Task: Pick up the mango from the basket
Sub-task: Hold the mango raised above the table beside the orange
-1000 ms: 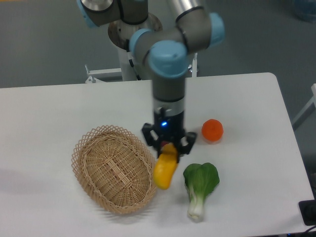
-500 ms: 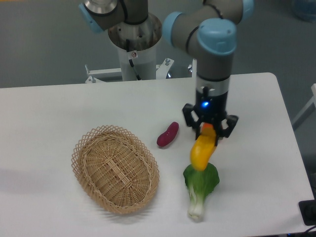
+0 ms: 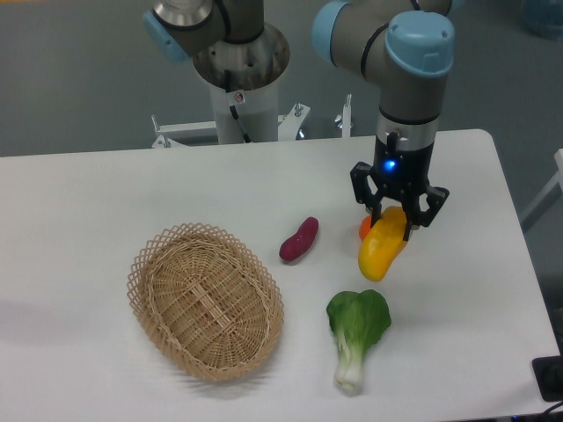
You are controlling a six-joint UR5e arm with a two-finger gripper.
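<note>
My gripper [image 3: 398, 216] is shut on the upper end of the yellow-orange mango [image 3: 382, 250], which hangs tilted above the table at the right. The oval tan wicker basket [image 3: 205, 301] sits at the lower left, well apart from the gripper, and nothing lies in it. The mango hides most of a small round orange fruit [image 3: 365, 227] behind it.
A purple sweet potato [image 3: 299, 239] lies between the basket and the gripper. A green bok choy [image 3: 357, 330] lies on the table just below the hanging mango. The robot base [image 3: 239, 70] stands at the back. The table's right edge is close by.
The gripper has carried the mango from beside the basket's right rim rightward and farther back, past the bok choy. The sweet potato came into view and the orange fruit became mostly covered.
</note>
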